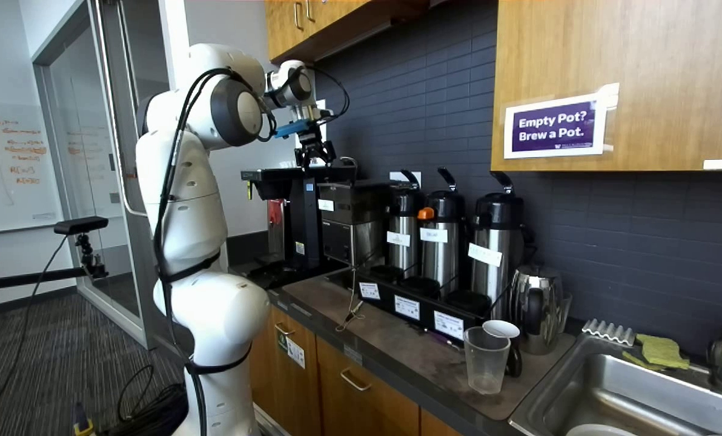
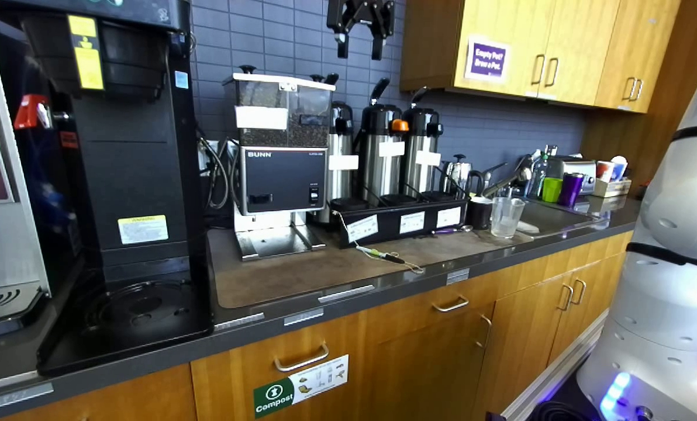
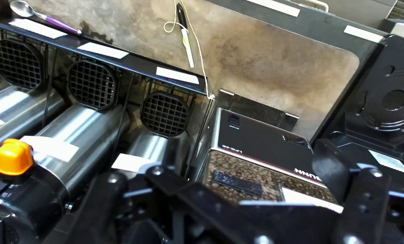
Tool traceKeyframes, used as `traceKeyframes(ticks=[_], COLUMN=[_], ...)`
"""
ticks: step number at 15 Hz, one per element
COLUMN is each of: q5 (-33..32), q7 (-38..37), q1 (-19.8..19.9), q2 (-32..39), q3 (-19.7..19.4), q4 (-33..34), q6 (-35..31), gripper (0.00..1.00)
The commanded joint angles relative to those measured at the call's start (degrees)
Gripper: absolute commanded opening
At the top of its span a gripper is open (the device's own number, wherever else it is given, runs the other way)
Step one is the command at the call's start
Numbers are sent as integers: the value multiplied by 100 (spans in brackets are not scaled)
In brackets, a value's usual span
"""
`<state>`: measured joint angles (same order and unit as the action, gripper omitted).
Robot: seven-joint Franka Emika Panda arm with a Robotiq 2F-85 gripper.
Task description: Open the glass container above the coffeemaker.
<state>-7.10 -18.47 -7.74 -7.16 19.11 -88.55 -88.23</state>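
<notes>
Before the dark tiled wall (image 2: 266, 41), I hold my gripper (image 2: 359, 50) — jaws apart — higher than the glass container (image 2: 284, 112), which sits atop the coffeemaker (image 2: 284, 181).

On the coffeemaker (image 2: 287, 178): 1 glass container (image 2: 294, 120). Beside it: 3 pump pots (image 2: 383, 169), 3 drip grates (image 3: 92, 83). Near it: 1 pen (image 3: 185, 40). Farther from it: 1 purple-handled spoon (image 3: 54, 22).

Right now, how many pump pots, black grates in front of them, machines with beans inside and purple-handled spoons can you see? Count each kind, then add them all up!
Pump pots: 3
Black grates: 3
Machine with beans: 1
Purple-handled spoon: 1
Total: 8
</notes>
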Motion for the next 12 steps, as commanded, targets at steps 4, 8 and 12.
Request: traceKeyframes(ticks=[4,8,12], q5=[-503,-586,-452], q7=[71,188,360], q1=[-256,-349,-425], q2=[924,1426,1890], q3=[-145,-315,-536], q4=[998,1617,2369], q6=[117,196,378], gripper=[100,100,100])
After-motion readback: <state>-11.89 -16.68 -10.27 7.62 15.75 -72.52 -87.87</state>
